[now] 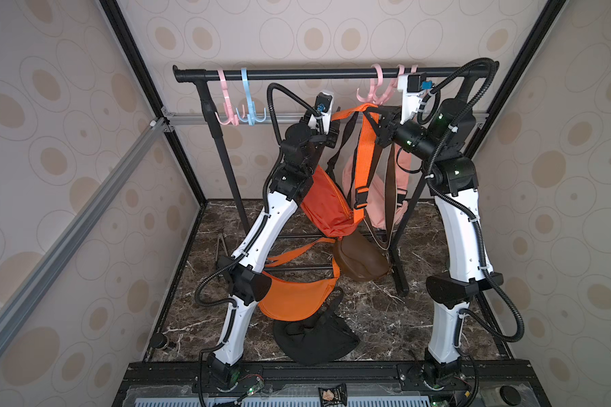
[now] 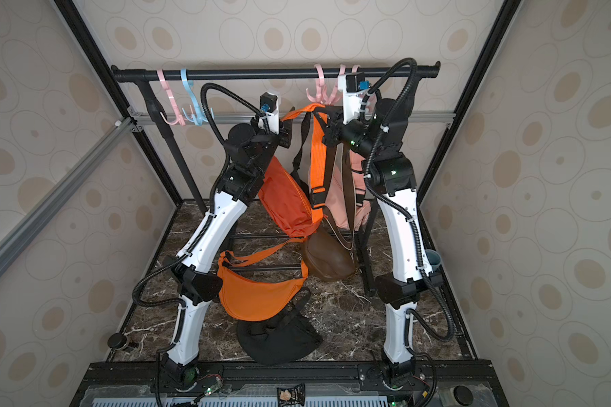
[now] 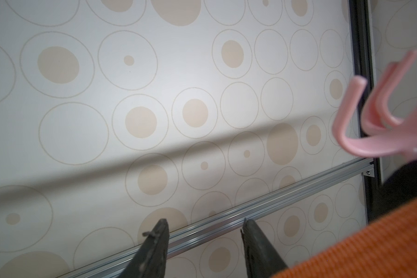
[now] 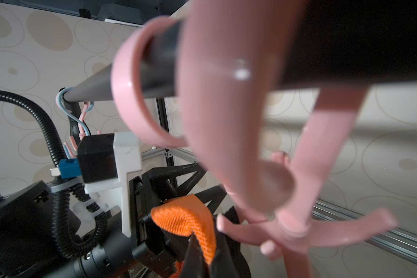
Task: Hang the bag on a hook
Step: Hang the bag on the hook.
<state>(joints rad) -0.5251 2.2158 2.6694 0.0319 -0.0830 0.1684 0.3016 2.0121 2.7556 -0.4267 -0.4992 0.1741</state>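
Observation:
A red-orange bag (image 1: 327, 206) hangs in the air below the black rail (image 1: 314, 73) by its orange strap (image 1: 362, 155). My right gripper (image 4: 208, 250) is shut on the top fold of that strap (image 4: 188, 216), right beside the prongs of a pink hook (image 4: 287, 231). In both top views this hook (image 1: 374, 93) (image 2: 320, 93) hangs from the rail just above the strap's peak. My left gripper (image 3: 204, 231) is half open, facing the back wall, with the strap (image 3: 371, 240) at its side and the pink hook (image 3: 371, 120) beyond.
A pink bag (image 1: 378, 197) and a brown bag (image 1: 360, 260) hang behind the held one. An orange bag (image 1: 297, 299) and a black bag (image 1: 314, 338) lie on the marble floor. A pink hook (image 1: 226, 105) and a blue hook (image 1: 247, 105) hang at the rail's left end.

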